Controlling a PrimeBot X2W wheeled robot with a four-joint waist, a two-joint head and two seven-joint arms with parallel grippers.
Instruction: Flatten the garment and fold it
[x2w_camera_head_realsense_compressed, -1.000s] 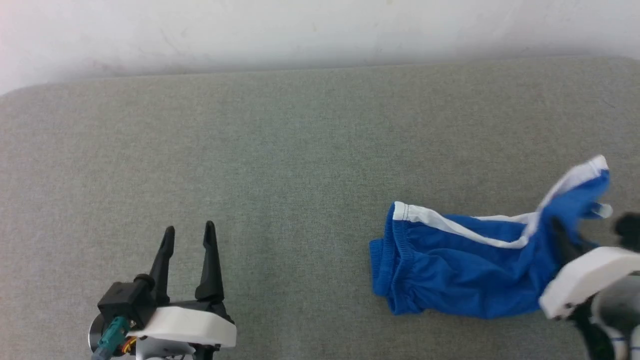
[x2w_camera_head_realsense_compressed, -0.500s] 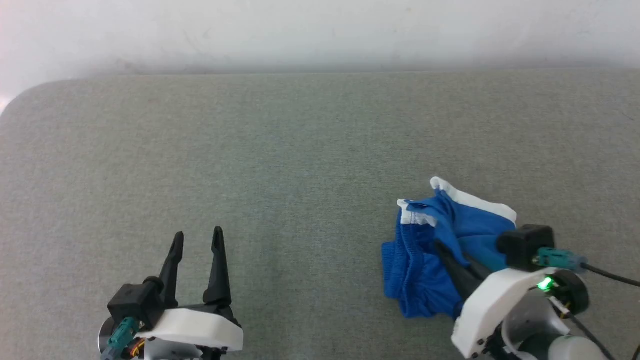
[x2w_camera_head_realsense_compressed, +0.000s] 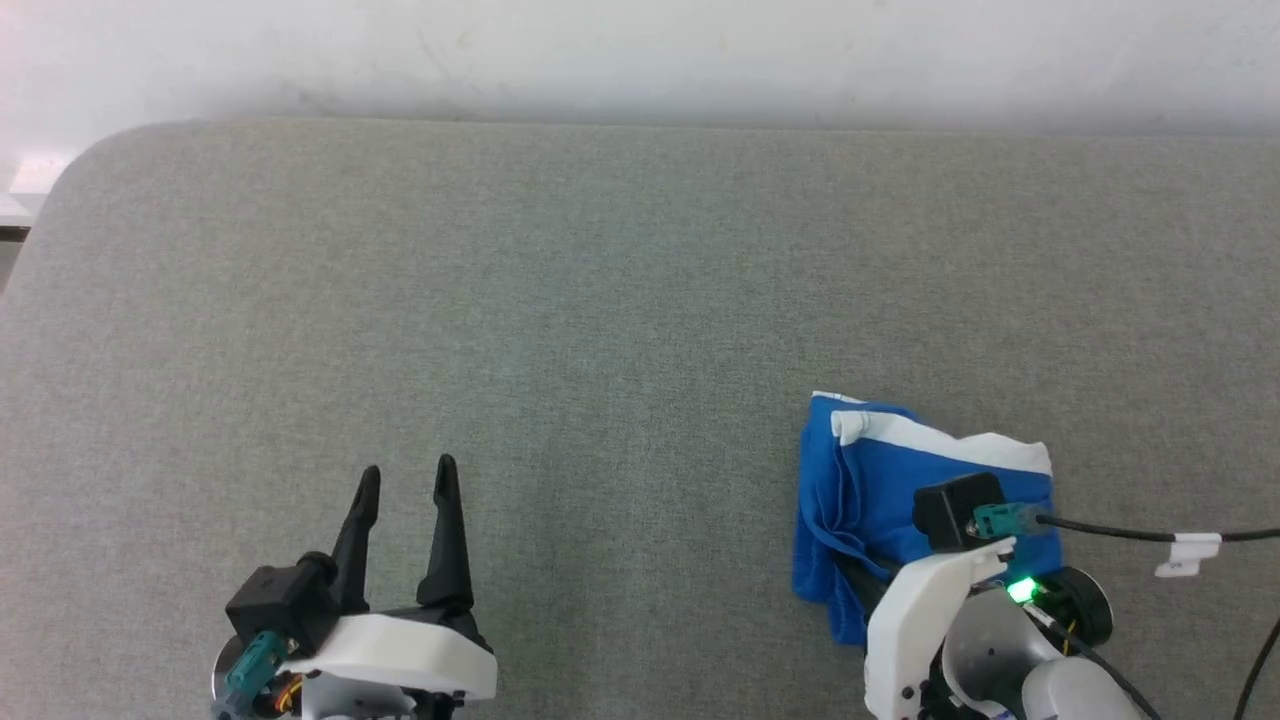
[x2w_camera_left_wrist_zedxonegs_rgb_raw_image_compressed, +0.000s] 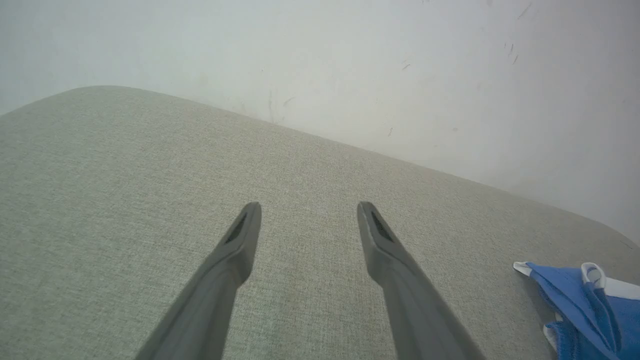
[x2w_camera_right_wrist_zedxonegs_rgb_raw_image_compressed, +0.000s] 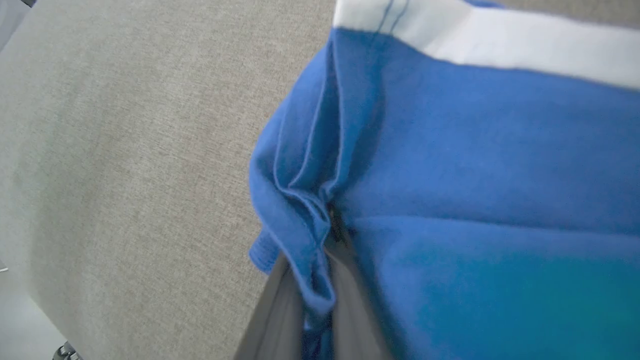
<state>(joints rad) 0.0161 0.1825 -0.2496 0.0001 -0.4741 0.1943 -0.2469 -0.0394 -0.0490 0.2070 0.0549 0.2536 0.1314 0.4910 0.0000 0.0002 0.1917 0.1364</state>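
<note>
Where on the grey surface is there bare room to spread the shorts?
Bare: the grey surface between the open left pincer and the shorts, and all of it from there back to the wall. Crowded: the near right, where the right pincer is shut on the bunched shorts.

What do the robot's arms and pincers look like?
Left pincer and right pincer each have two long tapering dark fingers on a curved white shell, plus a black box with a teal plug. The right adds a green light and black cable with white tag.
</note>
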